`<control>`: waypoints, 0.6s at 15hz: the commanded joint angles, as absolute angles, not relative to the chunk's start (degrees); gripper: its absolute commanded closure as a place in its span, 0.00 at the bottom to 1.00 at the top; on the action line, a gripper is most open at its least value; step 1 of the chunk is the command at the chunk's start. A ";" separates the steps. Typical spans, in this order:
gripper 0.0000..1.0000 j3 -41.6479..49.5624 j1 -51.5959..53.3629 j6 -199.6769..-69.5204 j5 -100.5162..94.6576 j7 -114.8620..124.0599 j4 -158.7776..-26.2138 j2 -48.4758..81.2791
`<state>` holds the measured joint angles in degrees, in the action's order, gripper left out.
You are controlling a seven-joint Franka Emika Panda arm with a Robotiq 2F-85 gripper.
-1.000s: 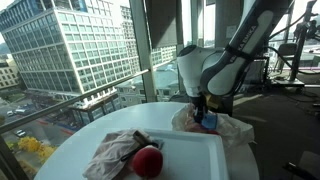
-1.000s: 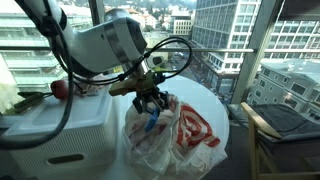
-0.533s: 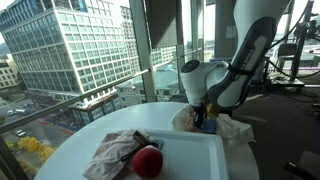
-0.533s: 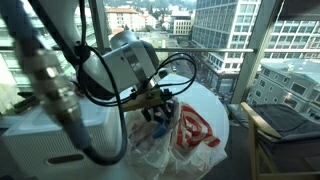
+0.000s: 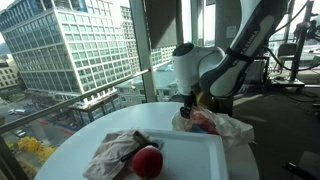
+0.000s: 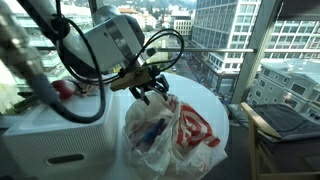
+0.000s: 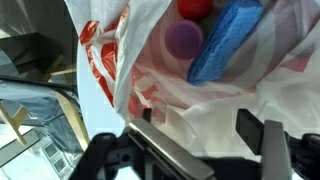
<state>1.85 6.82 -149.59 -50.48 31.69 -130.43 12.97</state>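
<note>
A red apple (image 5: 147, 160) is lying just beside a crumpled cloth (image 5: 116, 150) on the white tray (image 5: 205, 150) (touching it, as far as I am seeing). Beyond the window glass, a tall office block (image 5: 60, 45) is catching sunlight.

High-rise office, floor-to-ceiling windows (image 5: 165, 30) over city towers (image 5: 60, 45), round white table (image 6: 215, 105)

An exterior view looks at mid range across the round white desk (image 5: 80, 138) toward the gripper (image 5: 197, 103), with window glass (image 5: 80, 50) beyond it. An exterior view set nearer shows the plastic bag (image 6: 165, 130) below the gripper in the foreground. The wrist view looks into that bag from very close, and all three views share it.
</note>
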 commanded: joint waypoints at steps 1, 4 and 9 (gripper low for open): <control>0.00 -2.34 6.53 -153.77 -41.64 23.43 -134.37 5.82; 0.00 -7.51 6.76 -157.61 -25.93 13.18 -135.75 4.17; 0.00 -24.24 1.35 -159.07 -0.82 -3.52 -134.10 4.53</control>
<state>-15.58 5.35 -157.96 -12.02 5.00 -134.88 5.00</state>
